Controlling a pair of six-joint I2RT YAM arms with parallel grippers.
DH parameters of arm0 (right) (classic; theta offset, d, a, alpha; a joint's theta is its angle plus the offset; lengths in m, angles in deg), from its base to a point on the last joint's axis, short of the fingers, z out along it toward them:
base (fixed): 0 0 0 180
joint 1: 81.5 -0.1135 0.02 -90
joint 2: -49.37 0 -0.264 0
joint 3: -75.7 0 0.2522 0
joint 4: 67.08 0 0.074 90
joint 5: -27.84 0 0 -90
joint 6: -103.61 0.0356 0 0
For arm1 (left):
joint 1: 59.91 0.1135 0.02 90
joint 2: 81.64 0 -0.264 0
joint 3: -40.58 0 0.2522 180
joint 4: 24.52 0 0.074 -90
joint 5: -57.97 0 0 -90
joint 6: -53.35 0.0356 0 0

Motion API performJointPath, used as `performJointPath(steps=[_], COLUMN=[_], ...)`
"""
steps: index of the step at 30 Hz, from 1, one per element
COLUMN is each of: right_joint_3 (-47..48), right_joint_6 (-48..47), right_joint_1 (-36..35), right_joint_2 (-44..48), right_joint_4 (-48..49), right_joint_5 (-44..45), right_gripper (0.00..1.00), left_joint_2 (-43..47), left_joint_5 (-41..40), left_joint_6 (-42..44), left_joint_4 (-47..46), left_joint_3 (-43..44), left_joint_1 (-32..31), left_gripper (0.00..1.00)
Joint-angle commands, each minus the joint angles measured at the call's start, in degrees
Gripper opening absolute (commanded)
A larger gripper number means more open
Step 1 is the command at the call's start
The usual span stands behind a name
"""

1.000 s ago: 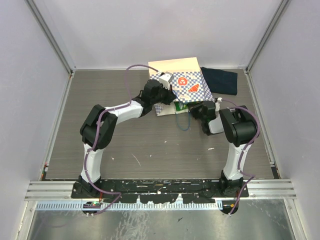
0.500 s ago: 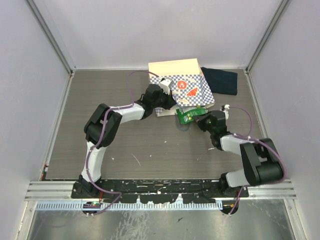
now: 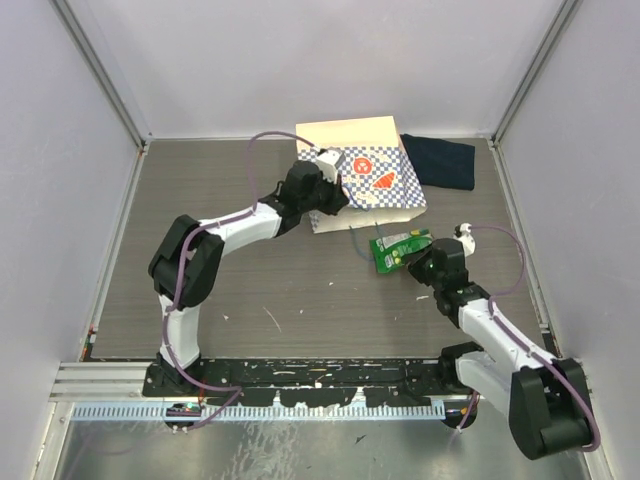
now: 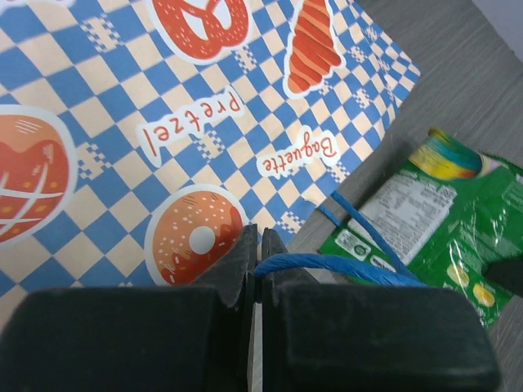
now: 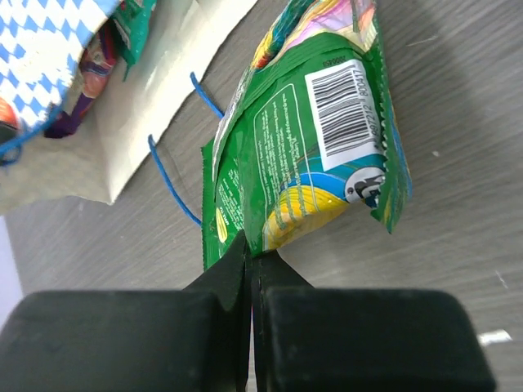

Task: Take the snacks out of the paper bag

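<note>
The paper bag [image 3: 368, 172] lies at the back centre, its checkered band and mouth facing the near side; it fills the left wrist view [image 4: 163, 122]. My left gripper [image 3: 335, 192] is shut on the bag's blue string handle [image 4: 327, 265] at the mouth. My right gripper [image 3: 418, 262] is shut on the edge of a green-yellow candy pouch [image 3: 395, 249], held just outside the bag over the table; it shows in the right wrist view [image 5: 310, 155] and the left wrist view [image 4: 433, 212]. More pouches [image 5: 106, 57], teal and purple, show in the bag's mouth.
A dark navy folded cloth [image 3: 440, 160] lies right of the bag at the back. A second blue string handle [image 5: 176, 184] trails on the grey table [image 3: 270, 290] in front of the bag. Grey walls enclose the table.
My right gripper has drawn the green-yellow pouch out of the bag's mouth, toward the near right. My left gripper stays on the bag handle, with the bag shifting slightly.
</note>
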Motion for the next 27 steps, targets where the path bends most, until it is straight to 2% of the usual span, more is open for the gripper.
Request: performJointPath(steps=[1,8,11,14,17,23,24,25,26,27], right_joint_3=[5.47,19.19,25.96,31.48,33.27,32.26,31.9,31.55,31.55,31.77], right_joint_6=[-4.57,-9.27,-12.32,-15.3,-17.31,-19.51,-21.16,-22.25,-23.58,-25.09], right_joint_1=[-4.69,-23.7,-28.77,-33.47,-37.9,-39.36,-39.78,-40.48,-41.22,-42.0], right_joint_2=[5.09,2.83,-0.86,-4.32,-6.12,-6.64,-6.28,-5.8,-5.59,-5.5], right_joint_4=[-11.63,-29.94,-35.92,-39.22,-38.54,-33.1,-31.88,-30.7,-29.68,-29.01], right_joint_5=[8.16,31.68,37.75,41.62,44.59,41.41,41.04,41.33,41.8,42.3], right_gripper=[0.01,0.01,0.01,0.01,0.01,0.01,0.01,0.01,0.01,0.01], left_joint_2=[4.15,5.93,6.29,6.17,5.87,6.05,5.96,5.84,5.86,6.1], left_joint_5=[-7.89,-15.96,-16.26,-14.85,-13.84,-12.49,-12.49,-12.45,-11.86,-10.41], left_joint_6=[0.8,2.74,3.04,3.15,3.87,4.72,4.86,5.07,5.33,5.55], left_joint_4=[5.3,12.64,15.31,17.62,19.32,21.83,22.63,24.08,25.65,27.05], left_joint_3=[6.02,13.65,16.59,19.07,20.18,20.71,21.2,22.09,22.97,23.64], left_joint_1=[-0.14,-0.07,0.48,1.29,1.53,1.61,1.66,1.74,1.93,2.23], left_gripper=[0.0,0.0,0.0,0.0,0.0,0.0,0.03,0.16,0.39,0.71])
